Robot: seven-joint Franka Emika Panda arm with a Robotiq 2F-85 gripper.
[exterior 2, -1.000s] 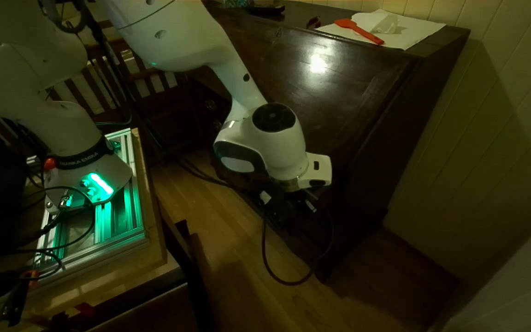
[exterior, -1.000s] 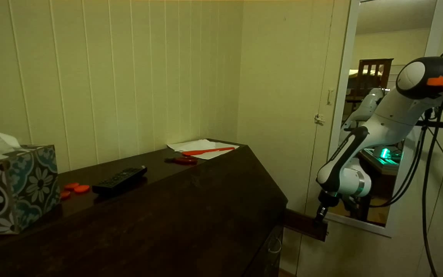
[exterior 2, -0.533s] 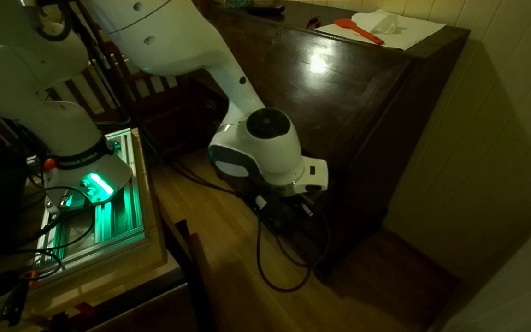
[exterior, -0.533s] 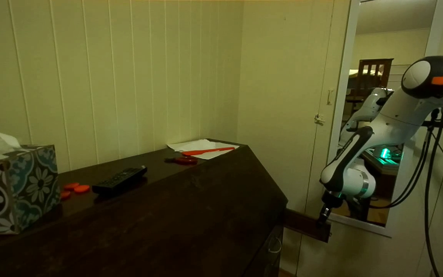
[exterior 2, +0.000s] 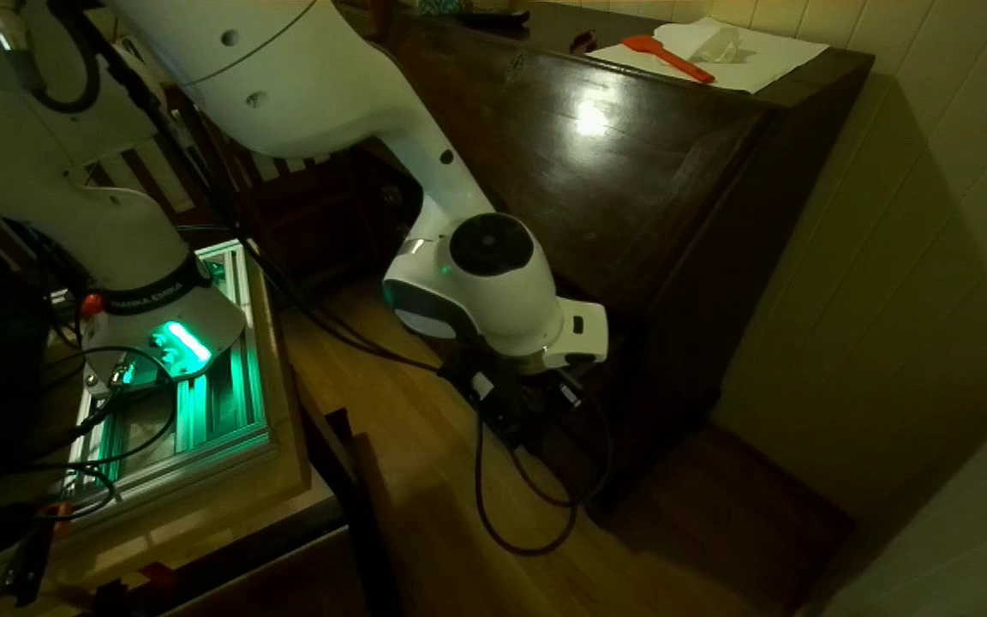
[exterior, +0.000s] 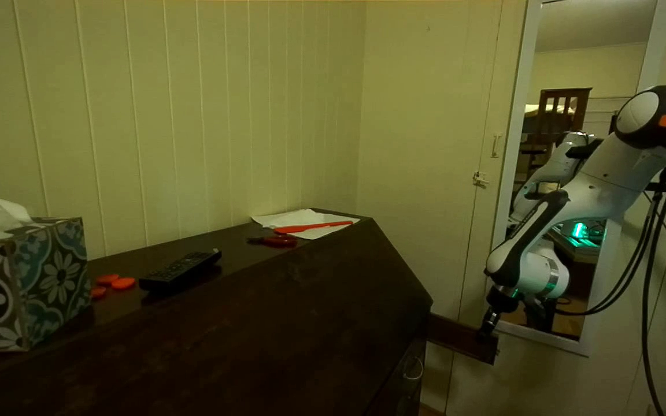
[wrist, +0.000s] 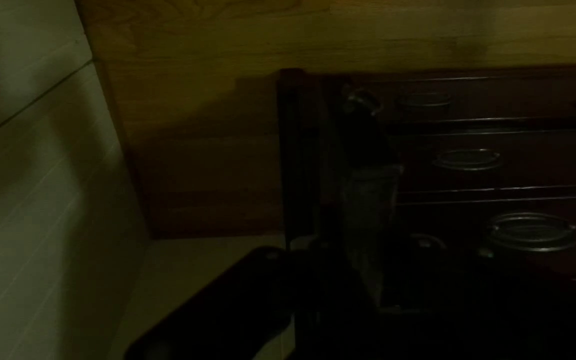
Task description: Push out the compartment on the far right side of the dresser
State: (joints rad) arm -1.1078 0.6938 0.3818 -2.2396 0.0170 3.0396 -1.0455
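Observation:
The dresser (exterior: 252, 323) is wide, dark brown and glossy; it also shows in an exterior view (exterior 2: 579, 188). The compartment (exterior: 454, 338), a narrow dark wooden box, sticks out from the dresser's far right front. In the wrist view the compartment (wrist: 370, 200) runs between my fingers, its narrow edge toward the camera. My gripper (exterior: 485, 334) points down near the compartment's outer end. In the wrist view the gripper (wrist: 360, 255) has a dark finger on each side and appears shut on the compartment. The pads are very dark. In an exterior view my gripper (exterior 2: 519, 403) hides the compartment.
Drawer handles (wrist: 533, 231) show on the dresser front. A tissue box (exterior: 50, 283), a black remote (exterior: 180, 271), orange discs (exterior: 123, 283), a red spatula (exterior: 313, 227) and paper (exterior: 281, 218) lie on top. A mirror (exterior: 584, 69) hangs behind the arm. A wall (exterior 2: 913, 257) stands beside the dresser.
My gripper and the compartment have moved slightly outward together, away from the dresser, so more of the compartment sticks out. The arm has drawn back toward its base.

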